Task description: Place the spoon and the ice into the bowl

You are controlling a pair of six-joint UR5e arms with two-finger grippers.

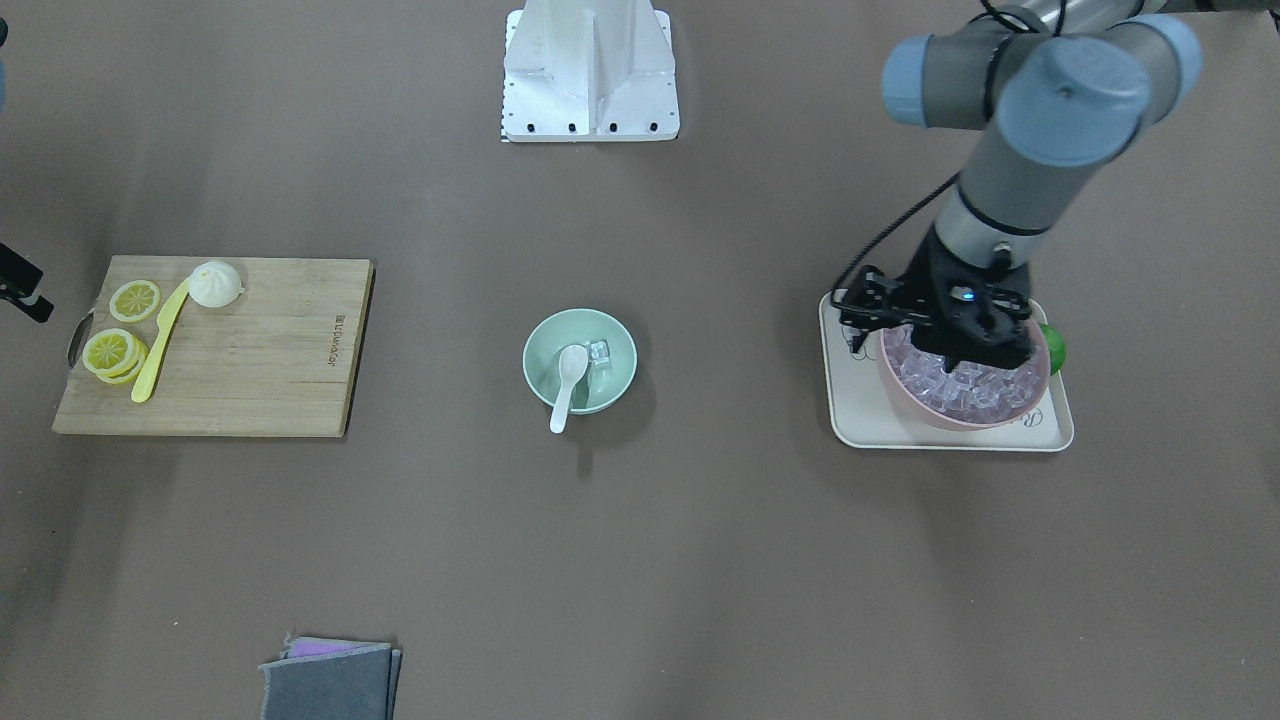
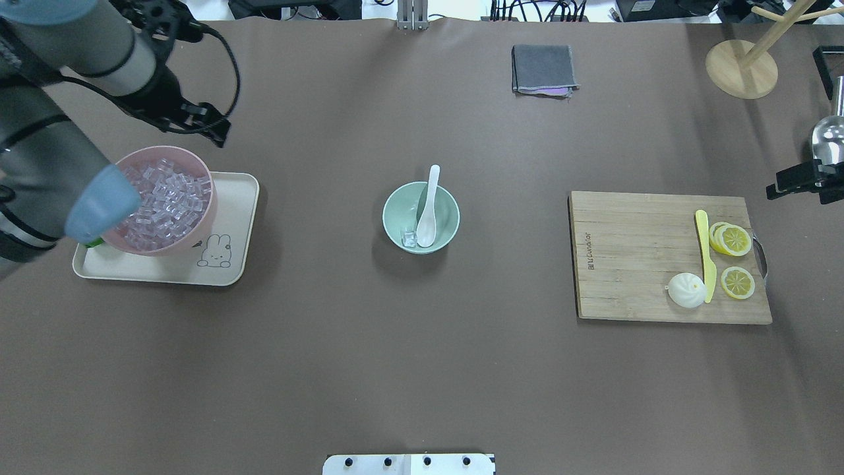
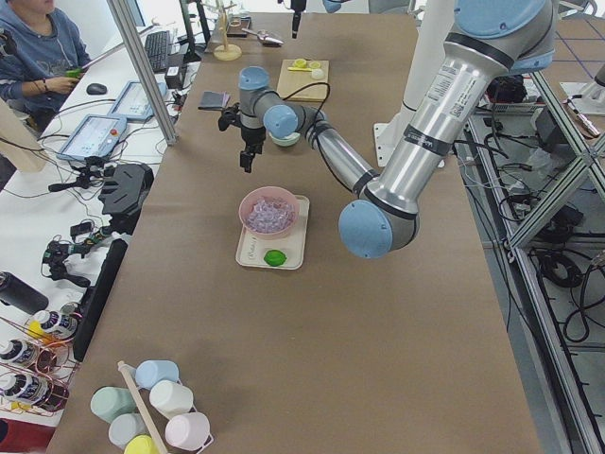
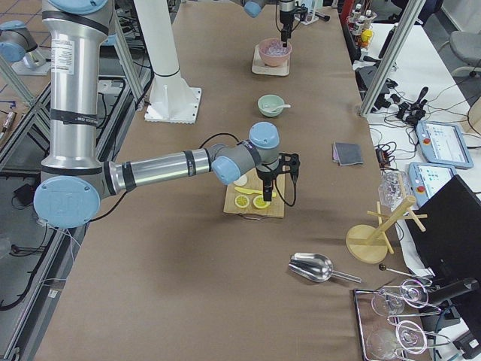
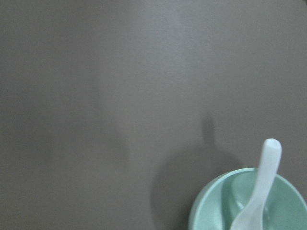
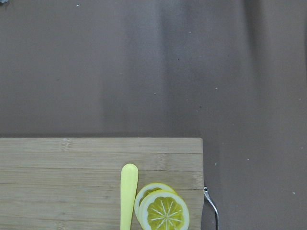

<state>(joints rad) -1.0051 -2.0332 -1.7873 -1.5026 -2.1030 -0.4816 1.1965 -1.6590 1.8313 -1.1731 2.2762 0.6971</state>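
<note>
The mint-green bowl (image 1: pixel 612 343) stands mid-table, also in the overhead view (image 2: pixel 395 210) and the left wrist view (image 5: pixel 211 211). The white spoon (image 1: pixel 567 382) lies in it, its handle over the rim (image 2: pixel 429 208). One clear ice cube (image 1: pixel 598 351) sits in the bowl beside the scoop (image 2: pixel 409 238). More ice (image 2: pixel 165 198) fills the pink bowl (image 1: pixel 960 418). My left gripper (image 1: pixel 975 340) hangs above the pink bowl (image 2: pixel 214 130); I cannot tell whether it is open, but it holds nothing. My right gripper (image 2: pixel 791 181) hovers by the cutting board's outer end; its jaws are unclear.
The pink bowl stands on a cream tray (image 2: pixel 231 198) with a green lime (image 1: pixel 1055 348). A wooden cutting board (image 2: pixel 633 257) carries a yellow knife (image 2: pixel 704 254), lemon slices (image 2: pixel 735 239) and a white bun (image 2: pixel 686 290). A grey cloth (image 2: pixel 542 69) and a wooden stand (image 2: pixel 742 66) are far.
</note>
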